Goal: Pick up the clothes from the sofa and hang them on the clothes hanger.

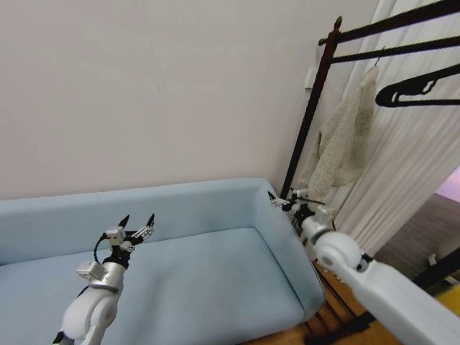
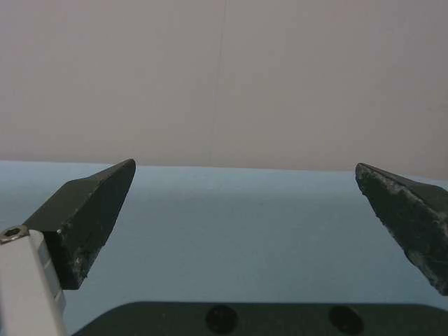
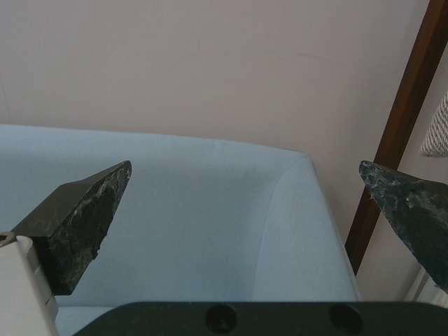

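- Two claws are spread wide, each with a pair of dark, wedge-shaped fingers that taper to points, and neither grips anything.
- The left claw (image 1: pixel 137 218) hovers over the seat of the sofa (image 1: pixel 215 287), toward its left part, tips pointing up at the backrest. In its own wrist view the left claw (image 2: pixel 245 203) frames the sofa's backrest (image 2: pixel 245 231) between scuffed, matte black fingers (image 2: pixel 87 217).
- The right claw (image 1: pixel 284 200) sits at the sofa's right back corner, just beside the foot of the rack (image 1: pixel 309 108). In its wrist view the right claw (image 3: pixel 245 203) shows mottled, worn fingers (image 3: pixel 77 220) either side of the rounded sofa corner (image 3: pixel 210 210) and the rack's pole (image 3: pixel 399 119).
- The sofa is pale blue with smooth, fine-woven upholstery and softly curved arms; its seat lies bare.
- The rack is dark brown wood: a slim upright pole with a small knob on top and straight rails running to the right.
- A cream sweater (image 1: pixel 341 144), loose and nubby knit, hangs off the rack beside the pole, above the sofa's right arm; its edge (image 3: pixel 437 129) shows past the pole.
- A black hanger (image 1: pixel 417 92) hangs bare from a rail, right of the sweater.
- A pleated white curtain (image 1: pixel 410 172) falls behind the rack; the wall (image 1: pixel 144 86) is plain and off-white.
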You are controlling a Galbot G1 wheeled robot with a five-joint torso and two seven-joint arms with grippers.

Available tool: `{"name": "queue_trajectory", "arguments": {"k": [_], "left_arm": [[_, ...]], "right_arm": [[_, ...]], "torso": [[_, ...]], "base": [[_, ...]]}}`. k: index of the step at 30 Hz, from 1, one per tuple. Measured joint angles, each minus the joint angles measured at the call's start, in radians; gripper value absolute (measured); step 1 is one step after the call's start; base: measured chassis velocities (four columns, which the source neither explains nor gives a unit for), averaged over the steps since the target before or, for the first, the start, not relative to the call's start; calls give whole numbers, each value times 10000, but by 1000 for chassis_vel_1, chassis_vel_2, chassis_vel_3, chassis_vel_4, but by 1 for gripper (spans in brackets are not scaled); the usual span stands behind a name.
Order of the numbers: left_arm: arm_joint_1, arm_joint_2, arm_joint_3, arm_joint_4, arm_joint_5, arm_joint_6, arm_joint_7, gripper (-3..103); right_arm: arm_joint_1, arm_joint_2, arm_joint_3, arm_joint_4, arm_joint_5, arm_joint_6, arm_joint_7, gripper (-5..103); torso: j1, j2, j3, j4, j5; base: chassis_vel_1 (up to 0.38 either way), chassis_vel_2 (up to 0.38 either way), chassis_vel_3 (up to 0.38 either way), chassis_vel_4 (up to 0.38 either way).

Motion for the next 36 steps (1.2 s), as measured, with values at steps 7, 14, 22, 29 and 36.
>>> {"name": "queue_trajectory", "arguments": {"k": [7, 14, 22, 29, 36], "left_arm": [[575, -816, 28, -342, 1102, -230, -236, 100], [1089, -1634, 83, -418, 2301, -728, -159, 100], [1922, -2207, 102, -1431, 2138, 162, 295, 100], [2082, -1901, -50, -1787, 2107, 808, 734, 100], [2077, -1809, -85, -1714, 2354, 278, 171, 100]], "right_arm": [[-1766, 1735, 876, 812, -2029, -8, -564, 100], [-3690, 3762, 2291, 1629, -4414, -212, -1790, 100], [-5176, 6360, 3168, 3492, -5335, -1238, -3254, 100], [-5130, 6193, 3446, 3455, -4466, -1950, -3968, 100], [-4973, 5853, 3446, 3236, -4277, -1960, -3848, 100]], "torso": [[0, 0, 0, 7, -4], [-1, -1, 0, 4, -2], [-1, 0, 0, 4, -1], [1, 0, 2, 6, -1], [2, 0, 2, 6, -2]], "base": [[0, 0, 0, 0], [0, 0, 0, 0], [0, 0, 0, 0], [0, 0, 0, 0], [0, 0, 0, 0]]}}
